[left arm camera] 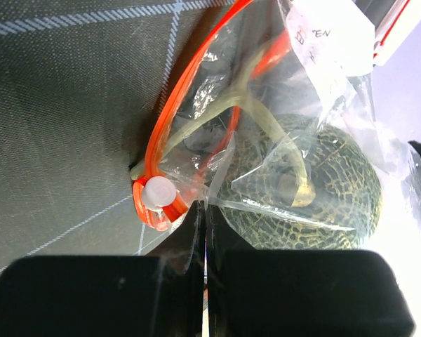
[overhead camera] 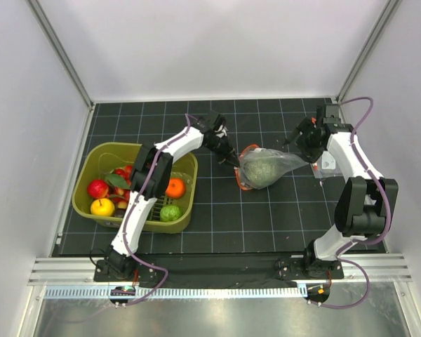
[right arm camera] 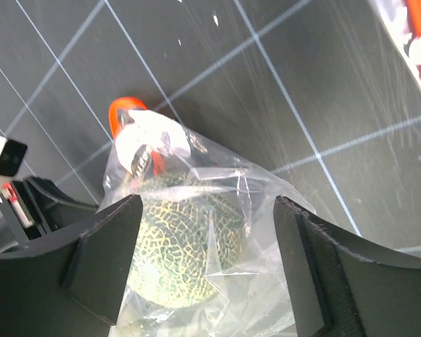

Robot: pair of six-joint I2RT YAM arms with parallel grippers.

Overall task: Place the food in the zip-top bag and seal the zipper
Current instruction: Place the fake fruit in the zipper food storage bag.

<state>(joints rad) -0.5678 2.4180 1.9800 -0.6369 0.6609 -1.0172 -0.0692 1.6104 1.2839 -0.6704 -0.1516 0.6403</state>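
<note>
- Left hand: closed, pinching film of the zip-top bag just beside the white end of the zipper.
- Zipper gapes in a loop, running away from that hand; left arm is nearer.
- Right hand: wide, straddling the bag's closed end.
- Bag lies on the desk lengthwise between the hands, pale-green melon inside.

Left wrist view: zipper ran off the top edge. Label, upper right, was blurred, its print mostly unreadable. My left gripper was cut by the bottom edge.

Right wrist view: a finger of my right gripper hid the melon at its left side. The zip-top bag ran off the bottom edge.

Top view: my left arm hid part of the basket.
</note>
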